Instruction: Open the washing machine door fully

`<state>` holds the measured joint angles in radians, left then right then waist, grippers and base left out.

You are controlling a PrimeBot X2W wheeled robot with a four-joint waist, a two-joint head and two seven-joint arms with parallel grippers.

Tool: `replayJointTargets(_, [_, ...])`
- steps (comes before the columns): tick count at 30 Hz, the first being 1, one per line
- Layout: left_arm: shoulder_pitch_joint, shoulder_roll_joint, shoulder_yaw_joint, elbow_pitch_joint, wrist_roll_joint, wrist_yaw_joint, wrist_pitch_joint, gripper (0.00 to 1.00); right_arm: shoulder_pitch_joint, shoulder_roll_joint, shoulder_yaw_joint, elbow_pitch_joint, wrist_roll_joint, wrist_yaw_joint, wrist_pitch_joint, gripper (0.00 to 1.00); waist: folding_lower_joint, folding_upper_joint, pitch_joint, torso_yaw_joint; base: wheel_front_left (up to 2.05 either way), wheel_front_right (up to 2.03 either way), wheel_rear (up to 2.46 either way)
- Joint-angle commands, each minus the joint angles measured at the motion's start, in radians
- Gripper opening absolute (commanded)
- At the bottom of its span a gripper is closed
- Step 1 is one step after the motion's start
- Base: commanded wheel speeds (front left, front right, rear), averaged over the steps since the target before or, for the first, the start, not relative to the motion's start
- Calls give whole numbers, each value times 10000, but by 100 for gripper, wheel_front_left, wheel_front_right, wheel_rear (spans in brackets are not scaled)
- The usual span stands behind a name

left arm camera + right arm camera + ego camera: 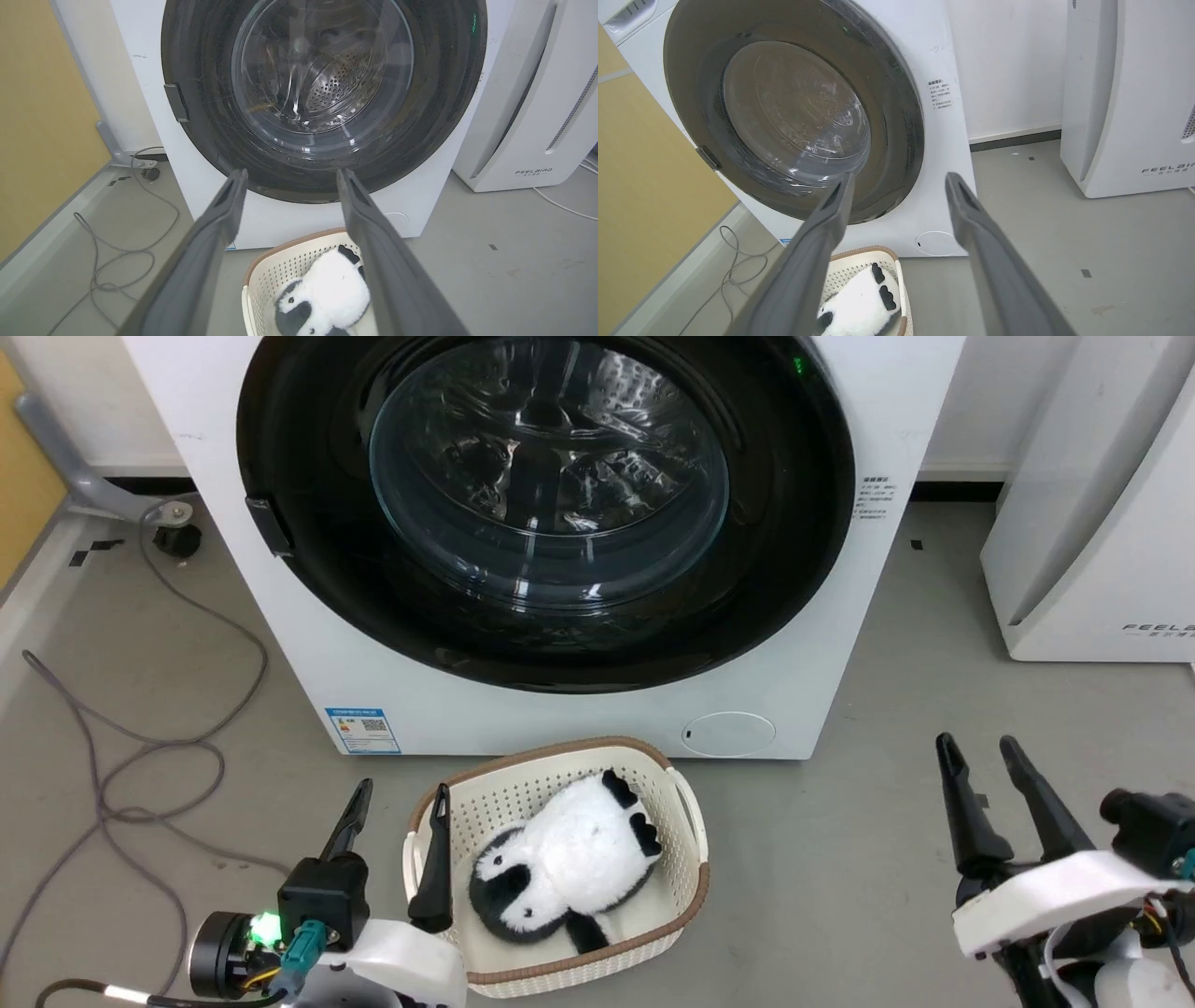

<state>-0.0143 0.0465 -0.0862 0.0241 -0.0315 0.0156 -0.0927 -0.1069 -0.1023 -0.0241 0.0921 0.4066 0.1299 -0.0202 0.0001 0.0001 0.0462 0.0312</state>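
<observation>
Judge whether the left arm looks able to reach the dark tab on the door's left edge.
Probably yes. The left gripper is open, low beside the basket, and nothing stands between it and the tab at the left rim of the washing machine door.

left end effector spread, empty, right end effector spread, empty

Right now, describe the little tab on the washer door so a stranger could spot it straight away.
Find the big white washing machine standing behind the basket. Its front is nearly covered by the round glossy black door. On that door's left edge sits a small dark grey rectangular tab, the only piece breaking the smooth black ring.
</observation>
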Motion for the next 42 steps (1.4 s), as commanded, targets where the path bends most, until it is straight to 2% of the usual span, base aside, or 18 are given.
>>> replayJointTargets(1, [-2, 14, -49, 20, -72, 40, -115, 100, -197, -101, -33, 76, 224, 3, 28, 100, -1, -1, 17, 16, 0, 0, 0])
replayJointTargets(5, [-1, 15, -123, 33, -96, 48, -198, 100, -434, -173, -110, 238, 767, 3, 285, 100, -1, -1, 86, 71, 0, 0, 0])
replayJointTargets(6, [0, 15, -139, 37, -100, 48, -219, 100, -501, -191, -136, 276, 903, 3, 347, 47, -1, -1, 106, 85, 0, 0, 0])
replayJointTargets(7, [-1, 15, -154, 40, -104, 48, -240, 100, -571, -207, -173, 314, 1038, 4, 397, 0, -1, -1, 132, 100, 0, 0, 0])
replayJointTargets(17, [-119, 19, -383, 51, -183, 75, -449, 100, -1535, -352, -695, 1045, 2377, 4, 1003, 0, -1, -1, 500, 284, 0, 0, 0])
replayJointTargets(25, [-330, 21, -625, 44, -314, 172, -616, 100, -2797, -545, -1189, 1982, 3540, 5, 1909, 0, -1, -1, 947, 539, 0, 0, 0])
replayJointTargets(42, [-902, 26, -1225, -88, -622, 399, -971, 100, -6424, -1346, -1901, 4441, 4517, 6, 3255, 0, -1, -1, 2183, 1187, 0, 0, 0])
